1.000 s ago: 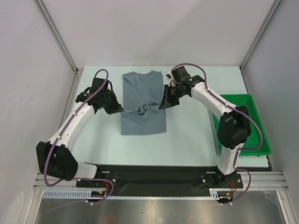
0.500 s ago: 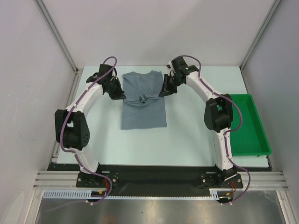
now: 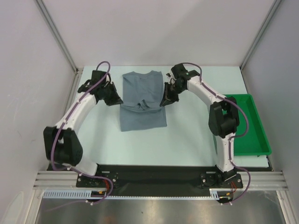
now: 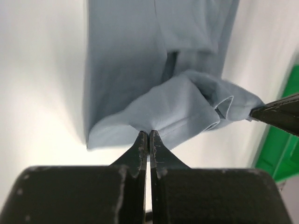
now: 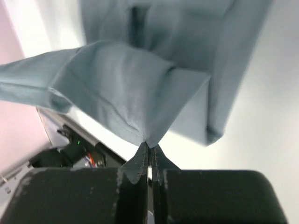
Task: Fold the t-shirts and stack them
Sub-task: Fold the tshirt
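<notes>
Pale table (image 3: 187,140), white walls (image 3: 140,32); t-shirt (image 3: 143,93) centred.

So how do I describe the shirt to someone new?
On the pale table, toward its far edge, lies the t-shirt: blue-grey cloth pinched by the left gripper and right gripper. Unlike the green tray at the right, it is soft and wrinkled.

Corner of t-shirt (image 5: 126,88) pinched by right gripper (image 5: 148,150), jaws pressed together. Cloth drawn up into peak; rest spread on pale table (image 5: 266,107). Dark hardware (image 5: 70,154) seen lower left.
</notes>
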